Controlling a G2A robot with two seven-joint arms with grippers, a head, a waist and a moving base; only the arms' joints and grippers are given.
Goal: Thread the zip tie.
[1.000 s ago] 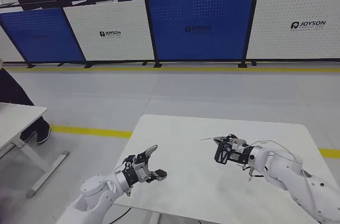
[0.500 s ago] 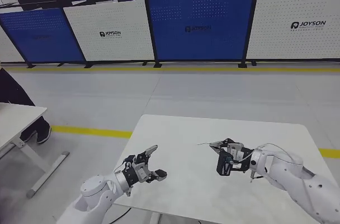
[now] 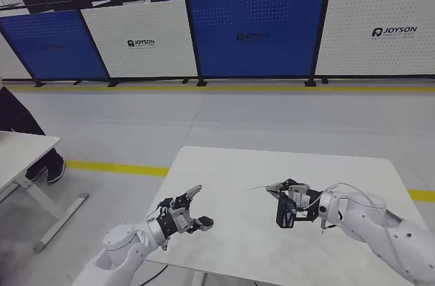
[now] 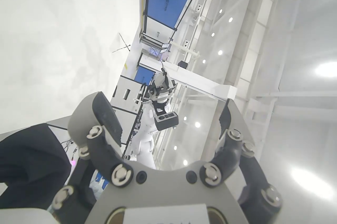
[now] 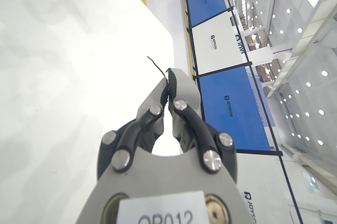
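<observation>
A thin black zip tie (image 3: pixel 260 186) sticks out from my right gripper (image 3: pixel 277 187), which is shut on it above the middle of the white table (image 3: pixel 232 168). In the right wrist view the zip tie (image 5: pixel 157 67) pokes out past the closed fingertips of the right gripper (image 5: pixel 168 79), its free end curving over the table. My left gripper (image 3: pixel 196 207) is at the table's near left edge, open and holding nothing. The left wrist view has the left gripper (image 4: pixel 165 114) with its jaws spread wide, and the right gripper (image 4: pixel 162 79) farther off.
A second white table (image 3: pixel 17 154) stands off to the left across a gap of floor. Blue and white panels (image 3: pixel 253 36) line the back. The white table's far right part (image 3: pixel 360 171) is bare.
My right gripper has shifted a little toward the near edge and to the left, carrying the zip tie. The left arm has kept still.
</observation>
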